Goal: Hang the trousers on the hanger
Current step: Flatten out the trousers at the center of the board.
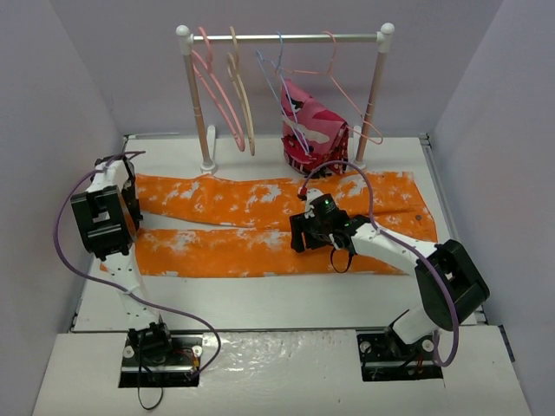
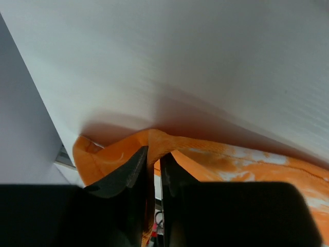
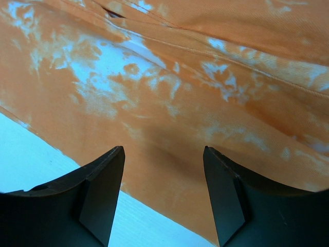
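With L gripper clamped narrow on trousers end, R gripper wide over cloth: drop R straight, pinch near edge, avoid bunching.

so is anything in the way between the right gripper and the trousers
Nothing visible does. The right gripper hangs open above the trousers, and its wrist view shows only bare orange cloth ahead of it.
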